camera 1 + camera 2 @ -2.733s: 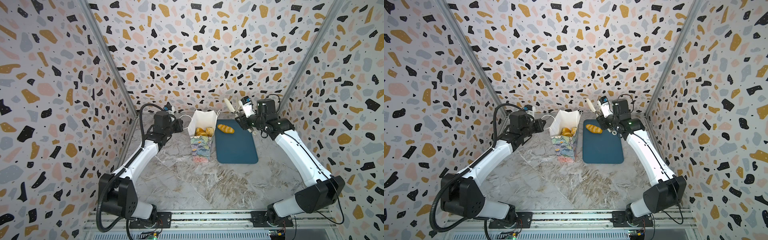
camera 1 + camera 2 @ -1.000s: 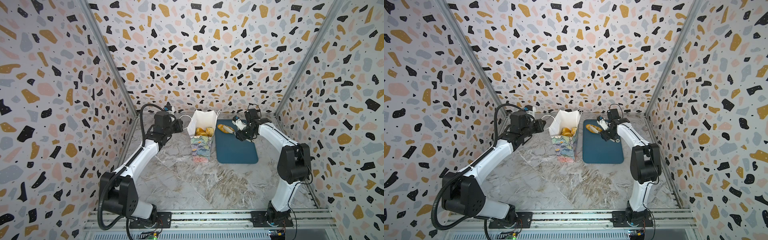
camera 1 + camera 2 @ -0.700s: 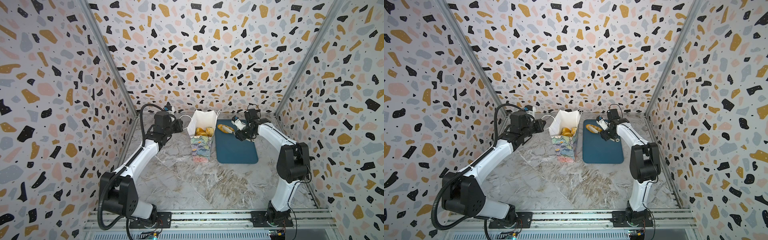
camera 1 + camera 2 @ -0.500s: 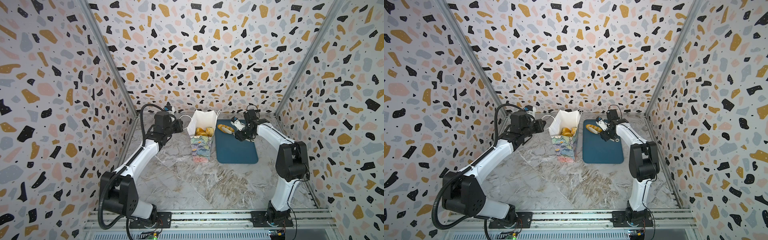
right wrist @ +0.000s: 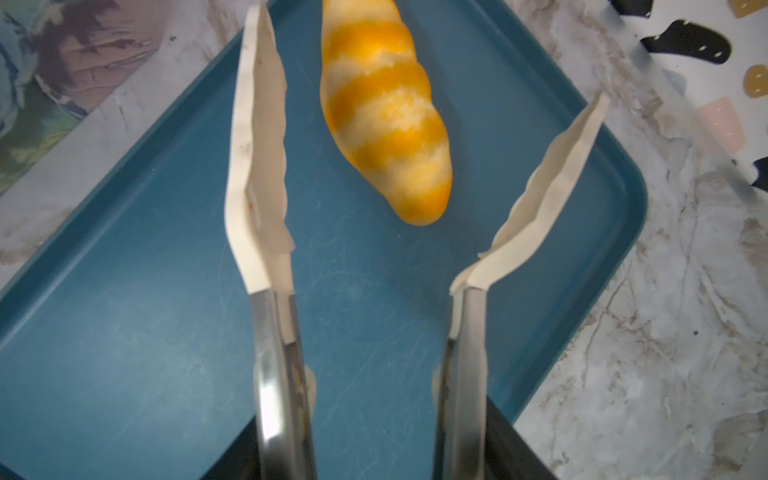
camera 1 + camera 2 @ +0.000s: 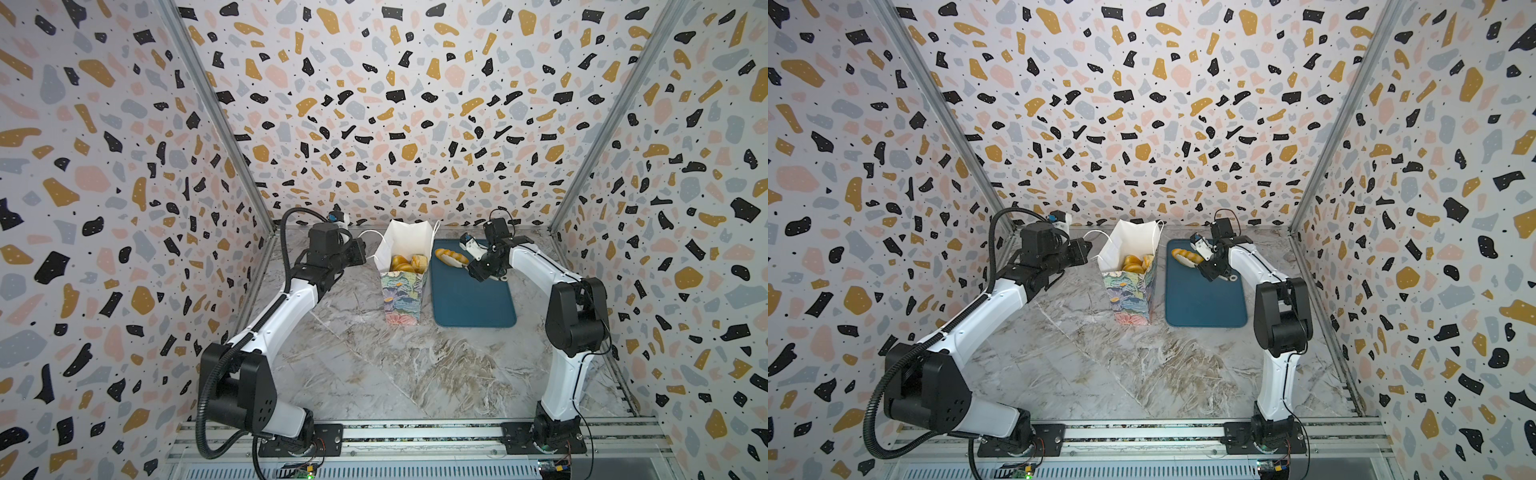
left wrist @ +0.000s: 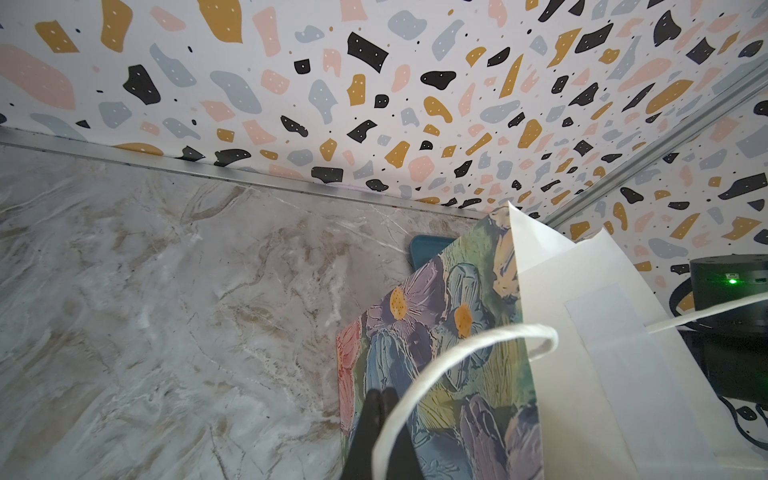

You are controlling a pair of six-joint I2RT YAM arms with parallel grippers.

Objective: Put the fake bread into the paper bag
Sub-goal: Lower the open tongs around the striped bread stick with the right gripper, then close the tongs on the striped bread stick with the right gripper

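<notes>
The flowered paper bag (image 6: 401, 295) (image 6: 1129, 291) stands upright with golden fake bread (image 6: 401, 262) (image 6: 1133, 262) inside. My left gripper (image 6: 362, 253) (image 7: 379, 399) is shut on the bag's white cord handle (image 7: 457, 345), beside the bag's left wall. One striped oval loaf (image 6: 449, 255) (image 5: 386, 112) lies on the teal tray (image 6: 473, 303) (image 5: 166, 291). My right gripper (image 6: 482, 266) (image 5: 374, 449) grips metal tongs (image 5: 266, 332). Their white tips (image 5: 257, 145) stand spread on either side of the loaf's near end, not touching it.
The tray lies just right of the bag on the marble tabletop (image 6: 374, 374), near the back wall (image 6: 415, 124). The enclosure's patterned side walls stand close on both sides. The bag's open mouth leans toward the back.
The right arm came down from above the tray to the loaf. Over the last second the tongs have spread wider around it. The left arm and the bag have not moved.
</notes>
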